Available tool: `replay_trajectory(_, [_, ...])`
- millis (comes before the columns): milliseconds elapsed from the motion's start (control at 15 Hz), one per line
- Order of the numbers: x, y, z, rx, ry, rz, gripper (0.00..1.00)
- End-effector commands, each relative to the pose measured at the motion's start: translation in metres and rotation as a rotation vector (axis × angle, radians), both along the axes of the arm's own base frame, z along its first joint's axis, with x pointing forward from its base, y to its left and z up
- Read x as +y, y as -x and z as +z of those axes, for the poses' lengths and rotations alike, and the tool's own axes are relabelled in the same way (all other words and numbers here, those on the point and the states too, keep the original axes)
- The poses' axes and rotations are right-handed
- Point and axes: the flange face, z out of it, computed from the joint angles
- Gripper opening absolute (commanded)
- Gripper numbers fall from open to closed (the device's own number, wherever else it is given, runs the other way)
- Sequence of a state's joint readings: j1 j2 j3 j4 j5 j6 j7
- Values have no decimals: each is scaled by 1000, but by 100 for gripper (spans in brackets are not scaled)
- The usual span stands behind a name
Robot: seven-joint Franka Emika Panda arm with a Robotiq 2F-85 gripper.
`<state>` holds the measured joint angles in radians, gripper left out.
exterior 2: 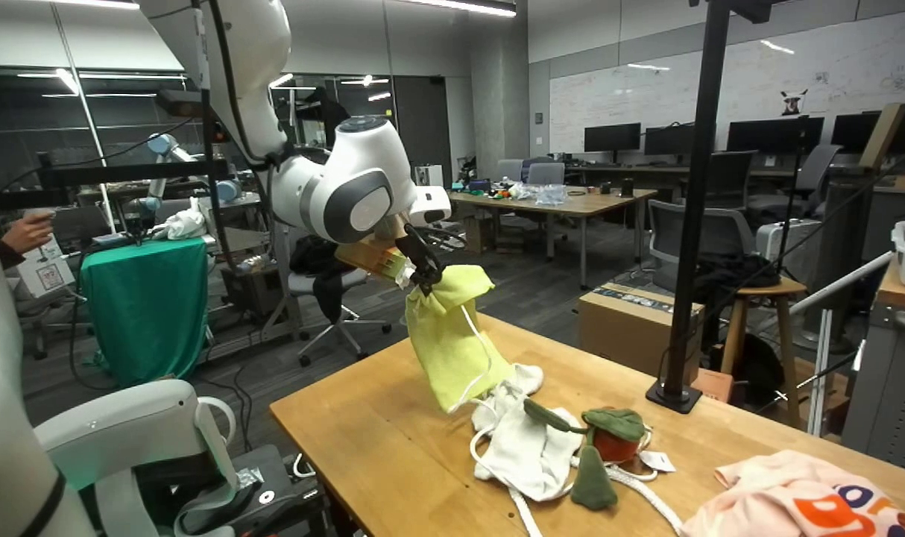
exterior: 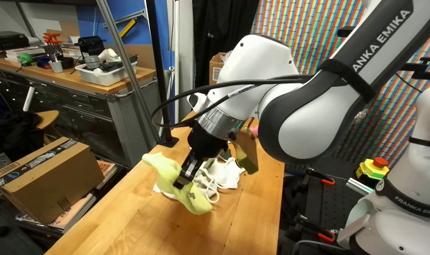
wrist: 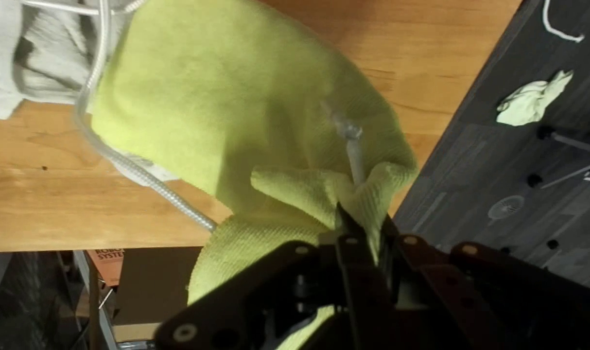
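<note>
In the wrist view's lower right, we find the gripper (wrist: 365, 221) pinching a yellow bag (wrist: 217, 92); white cloth (wrist: 52, 53) lies on the table (wrist: 57, 209), upper left.

"FRANKA EMIKA" on the robot arm (exterior: 307, 129); "ROBO… SYSTE…" on an orange book (wrist: 110, 269)

Arm (exterior: 305, 131): bent at its joints, the white Franka Emika Panda extends down from above in both exterior views.
Wrist (exterior: 252, 76): tilted, silver collar (exterior: 220, 122) facing obliquely downward.
Gripper (wrist: 367, 223): black, pointing down.
Fingers (wrist: 344, 221): pinched close together, gripping.
</note>
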<state>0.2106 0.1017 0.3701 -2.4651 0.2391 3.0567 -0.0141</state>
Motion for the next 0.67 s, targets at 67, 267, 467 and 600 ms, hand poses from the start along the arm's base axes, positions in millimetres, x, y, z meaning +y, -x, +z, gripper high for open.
replay_trajectory(67, [32, -1, 17, -50, -75, 22, 7])
replay_trajectory(267, [42, -8, 15, -85, -104, 12, 7])
replay_trajectory(467, [40, -20, 4, -127, -116, -6, 7])
replay_trajectory(600, [41, -29, -5, -144, -130, -20, 7])
